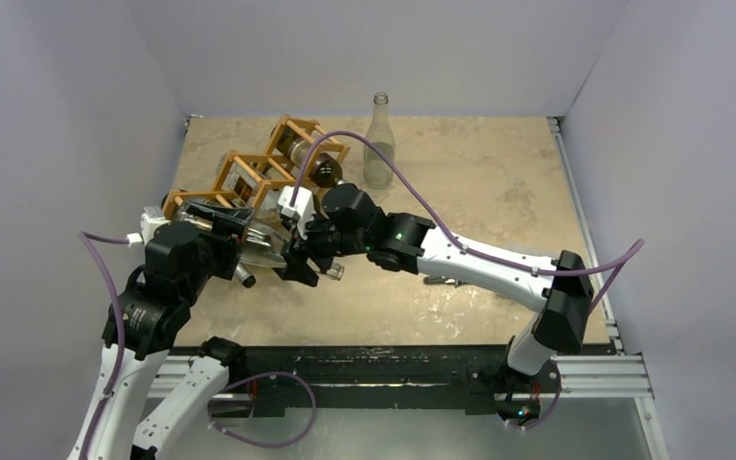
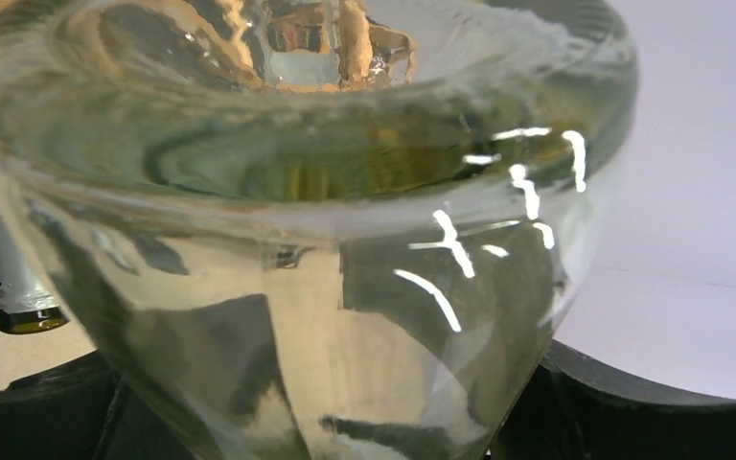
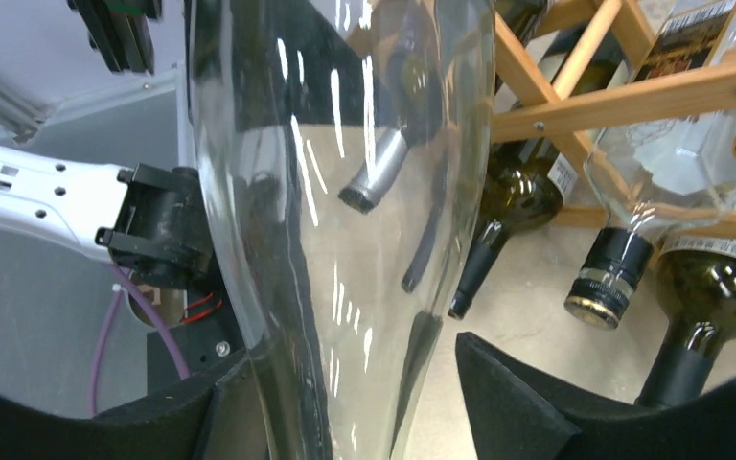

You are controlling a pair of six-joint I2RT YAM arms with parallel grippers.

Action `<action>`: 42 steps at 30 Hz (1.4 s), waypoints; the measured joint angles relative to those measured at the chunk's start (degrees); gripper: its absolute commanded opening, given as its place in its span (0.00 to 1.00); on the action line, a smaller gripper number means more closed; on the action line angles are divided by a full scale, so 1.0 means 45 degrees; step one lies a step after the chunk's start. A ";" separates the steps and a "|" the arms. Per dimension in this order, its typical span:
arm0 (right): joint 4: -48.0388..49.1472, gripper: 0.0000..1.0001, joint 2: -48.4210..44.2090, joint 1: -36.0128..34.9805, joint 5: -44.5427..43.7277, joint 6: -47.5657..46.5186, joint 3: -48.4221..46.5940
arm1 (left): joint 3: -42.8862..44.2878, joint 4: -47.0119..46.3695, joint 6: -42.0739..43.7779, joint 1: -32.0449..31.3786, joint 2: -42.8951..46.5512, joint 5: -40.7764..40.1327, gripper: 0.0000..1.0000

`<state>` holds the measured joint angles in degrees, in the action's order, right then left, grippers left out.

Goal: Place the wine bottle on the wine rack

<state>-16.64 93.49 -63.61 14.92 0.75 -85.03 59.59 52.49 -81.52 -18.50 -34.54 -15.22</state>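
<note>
My left pincer grips the wine bottle; right pincer, unclenched, straddles its neck for steering toward the wine rack.

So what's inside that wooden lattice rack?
Dark green glass bottles and a clear, black-capped glass bottle lie in the wooden lattice rack. From above, the arms cover its near cells, so the full count is hidden.

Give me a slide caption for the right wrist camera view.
A clear bottle between the right arm's fingers, beside a wooden rack holding dark bottles.
</note>
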 measured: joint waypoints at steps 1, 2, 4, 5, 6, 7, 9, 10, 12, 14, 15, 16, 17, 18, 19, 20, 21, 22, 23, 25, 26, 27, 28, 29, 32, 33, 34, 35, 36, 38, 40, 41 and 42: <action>0.0005 0.57 0.0068 -0.0015 -0.0010 0.0063 -0.0107 | 0.0005 0.0000 0.0000 0.0000 -0.0044 0.0063 0.00; 0.0053 0.50 0.0083 -0.0019 -0.0029 0.0092 -0.0160 | 0.0005 0.0005 0.0010 0.0000 -0.0087 0.0102 0.00; 0.0097 0.33 0.0083 -0.0053 -0.0015 0.0194 -0.0194 | 0.0039 -0.0010 -0.0019 0.0015 -0.0165 0.0078 0.00; 0.0087 0.25 0.0083 -0.0063 -0.0044 0.0296 -0.0194 | 0.0063 -0.0005 0.0005 0.0029 -0.0204 0.0039 0.00; 0.0136 0.16 0.0083 -0.0063 -0.0053 0.0466 -0.0194 | 0.0073 -0.0005 -0.0015 0.0039 -0.0243 0.0015 0.00; 0.0199 0.05 0.0078 -0.0063 -0.0053 0.0510 -0.0165 | 0.0078 -0.0015 -0.0039 0.0039 -0.0272 0.0010 0.02; 0.0452 0.00 0.0034 -0.0063 -0.0044 0.0656 0.0034 | 0.0092 -0.0010 -0.0005 0.0039 -0.0301 0.0015 0.18; 0.0656 0.00 -0.0015 -0.0063 -0.0049 0.0763 0.0209 | 0.0092 0.0015 0.0024 0.0039 -0.0316 0.0019 0.25; 0.1069 0.00 -0.0126 -0.0068 -0.0058 0.0986 0.0593 | 0.0092 0.0160 0.0049 0.0039 -0.0345 0.0078 0.40; 0.1491 0.00 -0.0291 -0.0092 -0.0063 0.1195 0.1010 | 0.0087 0.0282 0.0078 0.0034 -0.0330 0.0185 0.56; 0.1695 0.00 -0.0393 -0.0107 -0.0068 0.1297 0.1219 | 0.0063 0.0301 0.0107 0.0019 -0.0306 0.0238 0.64; 0.1948 0.00 -0.0520 -0.0117 -0.0097 0.1409 0.1501 | 0.0015 0.0301 0.0126 0.0015 -0.0253 0.0335 0.72; 0.2205 0.00 -0.0685 -0.0136 -0.0107 0.1530 0.1821 | -0.0044 0.0306 0.0131 -0.0005 -0.0189 0.0457 0.79; 0.2390 0.00 -0.0782 -0.0141 -0.0121 0.1608 0.2016 | -0.0087 0.0316 0.0146 -0.0015 -0.0136 0.0554 0.84; 0.2540 0.00 -0.0855 -0.0165 -0.0136 0.1685 0.2166 | -0.0102 0.0340 0.0170 -0.0015 -0.0092 0.0631 0.89; 0.2618 0.00 -0.0879 -0.0185 -0.0151 0.1749 0.2225 | -0.0102 0.0359 0.0214 -0.0015 -0.0063 0.0656 0.95; 0.2676 0.00 -0.0884 -0.0199 -0.0170 0.1817 0.2239 | -0.0102 0.0340 0.0170 -0.0015 -0.0019 0.0631 0.99; 0.2759 0.00 -0.0889 -0.0209 -0.0219 0.2035 0.2244 | -0.0102 0.0199 -0.0049 0.0005 0.0078 0.0617 1.00; 0.2871 0.00 -0.0889 -0.0204 -0.0321 0.2205 0.2244 | -0.0097 -0.0044 -0.0209 0.0024 0.0189 0.0495 1.00; 0.3138 0.00 -0.0894 -0.0185 -0.0423 0.2487 0.2239 | -0.0063 -0.0325 -0.0291 0.0024 0.0369 0.0325 1.00; 0.3235 0.00 -0.0894 -0.0185 -0.0427 0.2584 0.2229 | 0.0000 -0.0393 -0.0272 0.0024 0.0452 0.0248 1.00; 0.3322 0.00 -0.0894 -0.0185 -0.0423 0.2657 0.2181 | 0.0073 -0.0413 -0.0199 0.0024 0.0486 0.0204 1.00; 0.3337 0.00 -0.0894 -0.0189 -0.0427 0.2710 0.2132 | 0.0194 -0.0432 -0.0083 0.0024 0.0495 0.0180 1.00; 0.3337 0.00 -0.0894 -0.0194 -0.0432 0.2798 0.2011 | 0.0335 -0.0442 0.0044 0.0024 0.0486 0.0155 1.00; 0.3264 0.00 -0.0860 -0.0189 -0.0481 0.2992 0.1637 | 0.0826 -0.0481 0.0408 0.0024 0.0447 0.0063 1.00; 0.3128 0.00 -0.0821 -0.0185 -0.0534 0.3065 0.1375 | 0.1005 -0.0486 0.0544 0.0024 0.0466 0.0005 1.00; 0.3021 0.00 -0.0763 -0.0160 -0.0568 0.3123 0.1195 | 0.1190 -0.0491 0.0724 0.0024 0.0520 -0.0068 1.00; 0.2851 0.00 -0.0646 -0.0107 -0.0622 0.3201 0.0899 | 0.1350 -0.0500 0.0860 0.0024 0.0607 -0.0155 1.00; 0.2686 0.00 -0.0461 -0.0034 -0.0724 0.3259 0.0563 | 0.1491 -0.0529 0.1030 0.0024 0.0743 -0.0243 1.00; 0.2142 0.00 0.0058 0.0214 -0.1010 0.3361 -0.0209 | 0.1710 -0.0724 0.1365 0.0024 0.1098 -0.0389 1.00; 0.1574 0.00 0.0680 0.0568 -0.1268 0.3507 -0.0913 | 0.1948 -0.0899 0.1817 0.0024 0.1511 -0.0559 1.00; 0.1248 0.00 0.1015 0.0797 -0.1375 0.3594 -0.1258 | 0.2045 -0.0996 0.2084 0.0024 0.1715 -0.0665 1.00; 0.0821 0.00 0.1423 0.1078 -0.1467 0.3716 -0.1661 | 0.2137 -0.1078 0.2395 0.0024 0.1904 -0.0753 1.00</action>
<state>-12.95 99.90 -58.76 8.32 17.47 -92.51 69.21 47.64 -70.74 -18.39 -25.98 -18.61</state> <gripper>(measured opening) 0.517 0.998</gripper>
